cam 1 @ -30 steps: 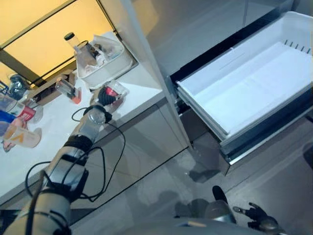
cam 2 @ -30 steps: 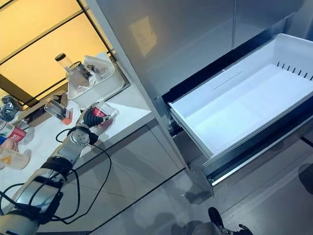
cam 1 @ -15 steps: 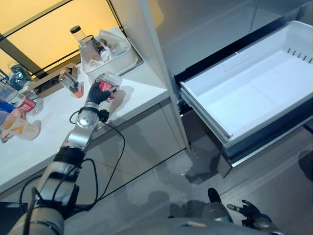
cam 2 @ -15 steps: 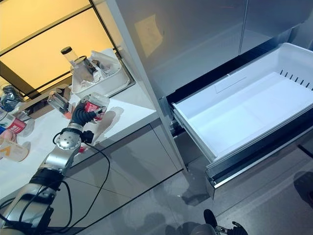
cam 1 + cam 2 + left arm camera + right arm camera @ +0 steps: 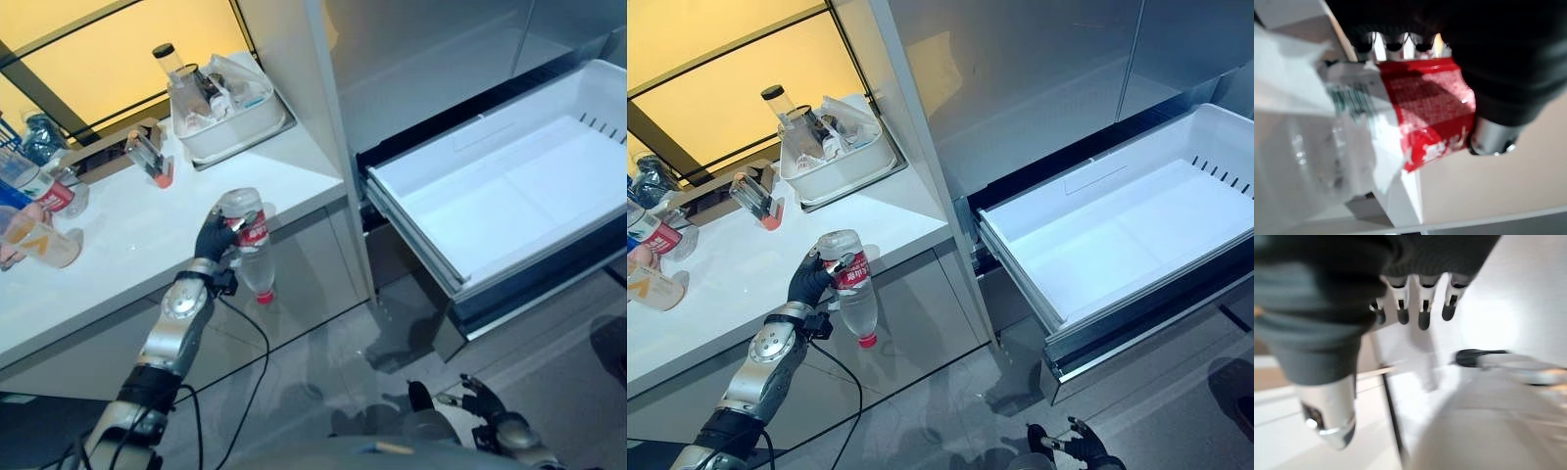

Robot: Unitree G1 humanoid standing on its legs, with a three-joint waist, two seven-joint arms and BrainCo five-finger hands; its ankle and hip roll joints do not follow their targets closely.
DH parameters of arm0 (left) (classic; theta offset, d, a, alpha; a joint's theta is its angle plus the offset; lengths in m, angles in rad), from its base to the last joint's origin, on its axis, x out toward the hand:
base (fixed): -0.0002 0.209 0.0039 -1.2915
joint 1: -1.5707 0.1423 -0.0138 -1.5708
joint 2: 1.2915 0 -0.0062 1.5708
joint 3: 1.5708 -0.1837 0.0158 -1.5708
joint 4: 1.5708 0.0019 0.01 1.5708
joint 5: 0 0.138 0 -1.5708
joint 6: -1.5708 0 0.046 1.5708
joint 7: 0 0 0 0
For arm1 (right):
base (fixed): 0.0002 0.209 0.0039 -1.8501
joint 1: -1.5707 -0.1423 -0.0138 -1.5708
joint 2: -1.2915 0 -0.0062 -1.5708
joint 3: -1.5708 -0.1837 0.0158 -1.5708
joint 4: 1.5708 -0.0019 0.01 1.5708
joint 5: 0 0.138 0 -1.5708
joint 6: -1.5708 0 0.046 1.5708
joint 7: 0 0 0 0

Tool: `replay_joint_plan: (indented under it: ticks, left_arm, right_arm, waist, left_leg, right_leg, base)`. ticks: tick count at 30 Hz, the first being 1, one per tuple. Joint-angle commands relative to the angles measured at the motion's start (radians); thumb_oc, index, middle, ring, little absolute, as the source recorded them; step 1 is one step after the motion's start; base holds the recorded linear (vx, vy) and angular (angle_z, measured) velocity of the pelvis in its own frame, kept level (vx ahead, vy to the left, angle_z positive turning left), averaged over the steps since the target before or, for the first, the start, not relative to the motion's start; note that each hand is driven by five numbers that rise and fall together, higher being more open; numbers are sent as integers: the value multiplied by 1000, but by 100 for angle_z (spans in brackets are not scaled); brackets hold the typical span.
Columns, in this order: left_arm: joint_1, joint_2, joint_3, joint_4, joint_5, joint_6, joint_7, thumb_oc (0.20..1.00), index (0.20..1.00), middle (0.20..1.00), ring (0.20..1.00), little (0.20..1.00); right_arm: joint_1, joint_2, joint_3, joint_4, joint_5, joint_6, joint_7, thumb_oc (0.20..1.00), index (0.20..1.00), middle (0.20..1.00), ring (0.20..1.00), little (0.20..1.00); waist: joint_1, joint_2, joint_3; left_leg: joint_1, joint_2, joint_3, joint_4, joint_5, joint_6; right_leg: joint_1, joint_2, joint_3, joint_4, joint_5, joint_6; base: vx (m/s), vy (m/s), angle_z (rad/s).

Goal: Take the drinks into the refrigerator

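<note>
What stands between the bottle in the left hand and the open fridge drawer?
In the right eye view, a white upright panel stands between the bottle and the drawer.

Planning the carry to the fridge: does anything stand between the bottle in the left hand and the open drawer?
The left hand holds the bottle off the counter's edge. Between it and the open drawer stands the white upright panel at the counter's end; in front of the panel the way looks clear.
</note>
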Motion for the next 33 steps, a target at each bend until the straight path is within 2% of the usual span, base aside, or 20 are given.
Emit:
replay_joint_plan:
  ticks: [1,7,13,19,23,28,33]
  left_arm:
    - [-32,13,81,-56,-76,-70,-29,200,200,200,200,200]
    - [32,-35,55,-127,-97,-65,-69,200,200,200,200,200]
    - [85,-84,-4,-173,-101,-45,-122,200,200,200,200,200]
    - [113,-109,-22,-211,-112,-40,-136,200,200,200,200,200]
    - [129,-96,-45,-271,-113,-34,-153,200,200,200,200,200]
    - [124,-92,-85,-292,-119,-26,-168,200,200,200,200,200]
    - [84,-97,-168,-318,-128,-13,-189,200,200,200,200,200]
  right_arm:
    - [-6,-25,25,-27,-41,-42,34,1000,1000,1000,1000,1000]
    - [-7,-74,34,-200,-28,-55,78,1000,1000,1000,1000,1000]
    - [-3,-147,54,-506,23,-67,168,1000,1000,1000,1000,1000]
    - [-9,-153,16,-685,102,-80,177,1000,1000,1000,1000,1000]
    - [-42,-150,15,-805,168,-75,195,1000,1000,1000,1000,1000]
    - [-97,-149,43,-827,193,-75,188,1000,1000,1000,1000,1000]
    - [-244,-119,168,-794,229,-70,203,1000,1000,1000,1000,1000]
  waist:
    - [-7,-73,-45]
    - [3,-89,-58]
    - [13,-119,-73]
    - [23,-137,-86]
    - [38,-155,-99]
    - [53,-166,-107]
    - [82,-185,-122]
  left_leg:
    - [-37,-16,-20,1,-2,-14]
    - [-33,-18,-24,2,-8,-8]
    - [-28,-22,-25,1,-18,0]
    - [-22,-23,-24,2,-25,7]
    - [-19,-26,-24,3,-30,13]
    - [-19,-27,-29,5,-33,16]
    - [-27,-32,-38,11,-27,21]
  right_leg:
    - [43,-19,1,17,-97,10]
    - [46,-21,-1,19,-97,11]
    - [48,-25,-3,21,-96,15]
    - [52,-27,0,23,-95,16]
    - [56,-27,0,23,-96,17]
    - [60,-29,-5,25,-97,17]
    - [55,-33,-9,34,-93,16]
  base:
    - [0,0,0]
    - [0,0,0]
    - [0,0,0]
    - [6,2,-1]
    - [0,0,0]
    - [-7,-2,0]
    - [-5,-3,-1]
